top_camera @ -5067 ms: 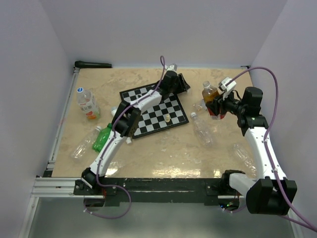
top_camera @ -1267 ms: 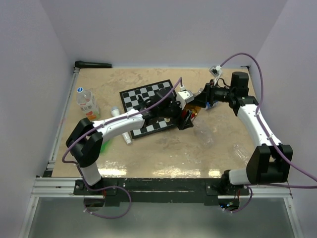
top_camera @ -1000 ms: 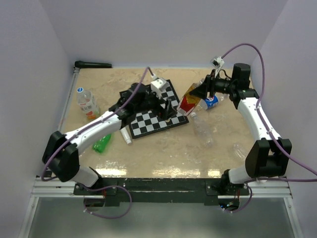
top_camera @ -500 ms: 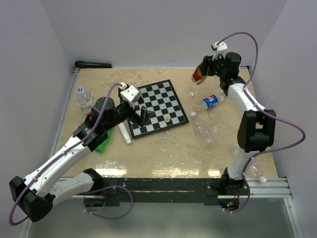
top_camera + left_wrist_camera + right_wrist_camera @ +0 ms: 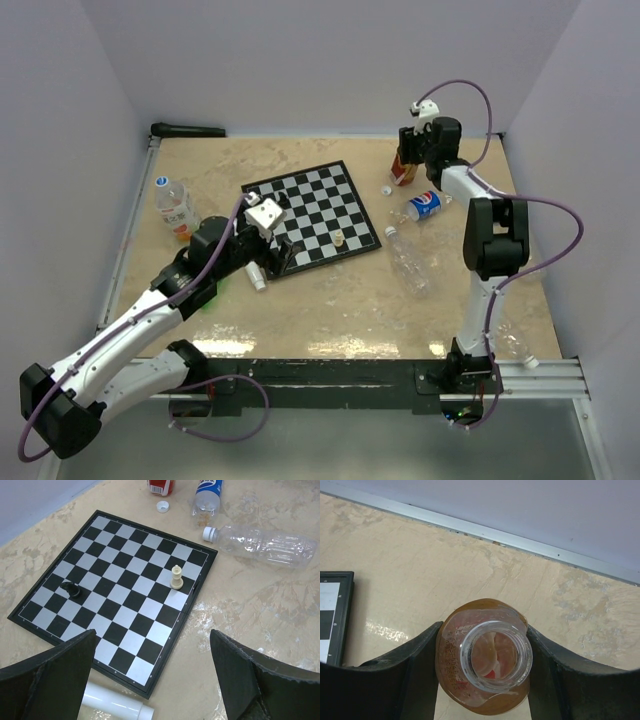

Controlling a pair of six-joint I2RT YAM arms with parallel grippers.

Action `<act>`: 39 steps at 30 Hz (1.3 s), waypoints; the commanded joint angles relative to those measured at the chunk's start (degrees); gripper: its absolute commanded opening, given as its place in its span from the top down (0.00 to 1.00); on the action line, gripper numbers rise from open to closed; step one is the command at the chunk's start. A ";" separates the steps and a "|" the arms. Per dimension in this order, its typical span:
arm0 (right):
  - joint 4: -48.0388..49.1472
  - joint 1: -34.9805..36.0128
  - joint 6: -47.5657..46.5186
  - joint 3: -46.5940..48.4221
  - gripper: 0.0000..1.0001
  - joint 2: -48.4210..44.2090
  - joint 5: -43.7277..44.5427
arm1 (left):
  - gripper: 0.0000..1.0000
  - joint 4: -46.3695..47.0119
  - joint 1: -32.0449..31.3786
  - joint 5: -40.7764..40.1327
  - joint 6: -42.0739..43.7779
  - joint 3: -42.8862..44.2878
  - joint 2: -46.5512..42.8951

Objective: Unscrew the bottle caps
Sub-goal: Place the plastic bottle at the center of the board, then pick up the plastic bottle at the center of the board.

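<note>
My right gripper (image 5: 407,160) is shut on a brown tea bottle (image 5: 403,172) with a red label, upright at the far back of the table. From above, the tea bottle (image 5: 485,680) has an open mouth and no cap, with one finger on each side. A loose white cap (image 5: 386,190) lies beside it, also visible as the loose cap (image 5: 161,506). A clear bottle (image 5: 408,262) lies on its side with its white cap (image 5: 208,533) on. My left gripper (image 5: 272,243) hangs open and empty over the near edge of the chessboard (image 5: 120,595).
A blue-labelled bottle (image 5: 425,205) lies near the tea bottle. An orange-labelled bottle (image 5: 175,208) stands at the left with its cap on. A white tube (image 5: 112,705) lies by the board. A cream piece (image 5: 176,576) and a black piece (image 5: 71,588) stand on it.
My left arm has drawn back from the tea bottle toward the near left, its gripper open. My right arm has carried the uncapped tea bottle to the far back and stood it upright.
</note>
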 commanded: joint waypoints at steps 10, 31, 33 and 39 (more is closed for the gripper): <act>1.66 0.14 -3.57 -3.67 0.23 -5.22 -1.31 | 0.00 2.73 -0.03 -0.49 0.75 -2.24 -3.32; -1.67 -0.82 -6.03 -8.15 0.02 -19.89 -5.00 | 0.00 2.38 -0.12 1.10 -0.30 -1.37 -3.94; -2.90 -1.09 -6.64 -9.02 0.02 -22.35 -6.14 | 0.00 2.21 -0.03 0.66 -0.66 -1.19 -4.20; -7.38 -1.44 -8.57 -11.40 0.02 -29.99 -7.99 | 0.00 2.12 -0.03 1.44 -1.54 -0.40 -4.38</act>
